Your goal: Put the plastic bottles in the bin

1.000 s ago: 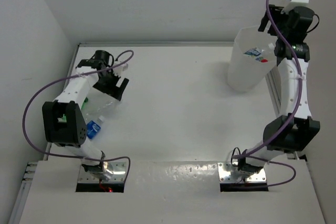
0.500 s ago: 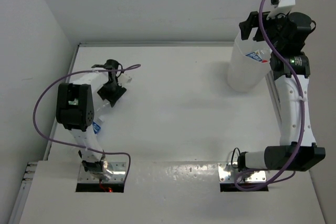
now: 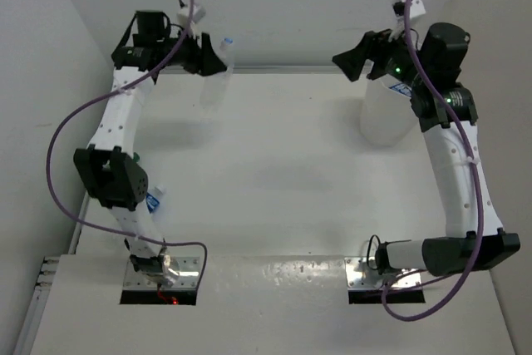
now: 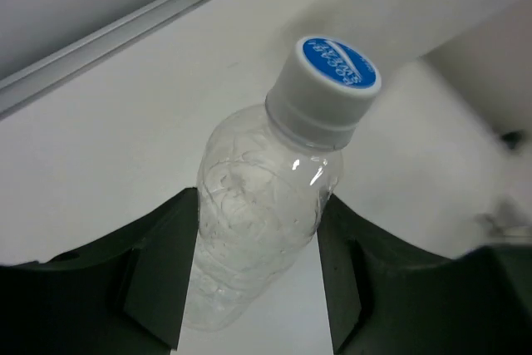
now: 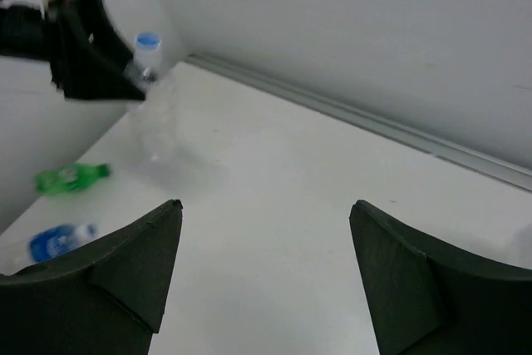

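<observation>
Top external view: the left gripper (image 3: 209,57) has risen from the table (image 3: 283,172) to the upper left of the frame, pinching a clear blue-capped bottle (image 4: 264,205) by its body. The right gripper (image 5: 266,239) has swung away from the bin (image 3: 381,122) at upper right and hangs spread and empty. This bottle looks bound for the bin next, where a blue-labelled item can be made out, while a green bottle (image 5: 71,178) and a blue-labelled bottle (image 5: 58,241) lie on the table at lower left of the right wrist view.
</observation>
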